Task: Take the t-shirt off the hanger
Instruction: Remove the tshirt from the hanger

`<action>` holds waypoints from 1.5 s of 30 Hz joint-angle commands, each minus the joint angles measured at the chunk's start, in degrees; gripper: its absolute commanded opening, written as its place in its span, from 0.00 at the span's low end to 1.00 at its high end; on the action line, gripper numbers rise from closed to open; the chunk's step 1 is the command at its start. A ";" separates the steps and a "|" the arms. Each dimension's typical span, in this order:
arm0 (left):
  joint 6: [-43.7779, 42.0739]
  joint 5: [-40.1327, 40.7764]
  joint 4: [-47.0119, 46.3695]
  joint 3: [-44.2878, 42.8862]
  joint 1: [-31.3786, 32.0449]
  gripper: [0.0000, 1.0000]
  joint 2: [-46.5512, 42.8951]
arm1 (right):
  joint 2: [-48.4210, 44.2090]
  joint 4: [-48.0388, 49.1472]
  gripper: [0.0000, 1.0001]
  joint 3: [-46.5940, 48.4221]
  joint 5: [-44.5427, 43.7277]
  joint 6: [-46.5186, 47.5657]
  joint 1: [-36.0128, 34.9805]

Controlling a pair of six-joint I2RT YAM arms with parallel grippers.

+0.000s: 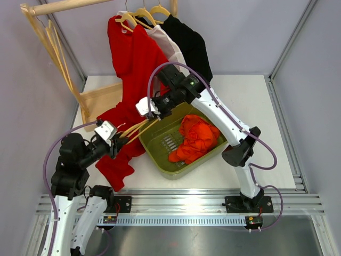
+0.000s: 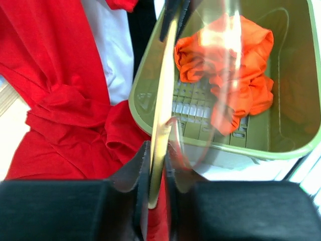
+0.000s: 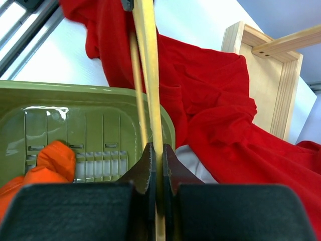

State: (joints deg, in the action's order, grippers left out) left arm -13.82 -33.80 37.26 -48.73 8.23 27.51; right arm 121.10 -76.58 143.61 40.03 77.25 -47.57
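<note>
The left gripper (image 2: 157,150) pinches the wooden hanger (image 2: 163,90) with narrow jaws at lower centre of its wrist view; the red t-shirt (image 2: 55,100) spreads to the left of the fingers, against the green basket (image 2: 143,88); the right gripper (image 3: 157,148) is clamped tight on the same hanger, the t-shirt bunched at upper right beyond its fingers; from above, the t-shirt trails from the rack (image 1: 58,6) at upper centre down to lower left, passing under the hanger.
</note>
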 commanded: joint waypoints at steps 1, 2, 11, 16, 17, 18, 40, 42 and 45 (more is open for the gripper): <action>0.99 0.57 -3.68 0.04 0.12 0.29 -0.44 | -4.99 1.70 0.00 0.62 1.61 -1.23 3.00; 0.99 0.84 -3.77 0.04 0.12 0.34 -0.87 | -5.69 1.17 0.00 0.62 2.67 -0.97 4.58; 1.34 5.75 -3.06 0.30 0.12 0.19 1.93 | -12.11 -2.96 0.00 -3.07 8.05 3.08 10.48; 1.34 9.28 -2.98 0.04 0.12 0.18 3.43 | -15.71 -3.58 0.00 -5.18 7.96 3.61 14.07; 1.52 9.54 -3.15 0.04 0.12 0.18 3.69 | -16.07 -3.41 0.00 -5.36 8.04 3.52 14.87; 1.52 9.80 -3.24 0.13 0.12 0.18 3.87 | -16.42 -3.40 0.00 -5.53 8.31 3.17 15.57; 11.71 12.26 -14.22 4.26 0.03 0.94 11.33 | -19.41 2.39 0.00 -8.44 20.26 -6.15 23.93; 11.72 13.76 -13.88 3.21 -0.06 0.72 13.00 | -19.50 3.44 0.00 -8.52 19.74 -7.20 24.02; 12.24 15.51 -12.03 1.53 -0.14 0.22 14.59 | -19.50 5.02 0.00 -8.44 17.55 -9.04 24.02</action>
State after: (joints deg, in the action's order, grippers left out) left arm -2.39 -20.67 27.79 -44.91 8.23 41.54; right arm 103.77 -77.08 134.54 54.59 71.59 -23.46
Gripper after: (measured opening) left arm 0.408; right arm 0.041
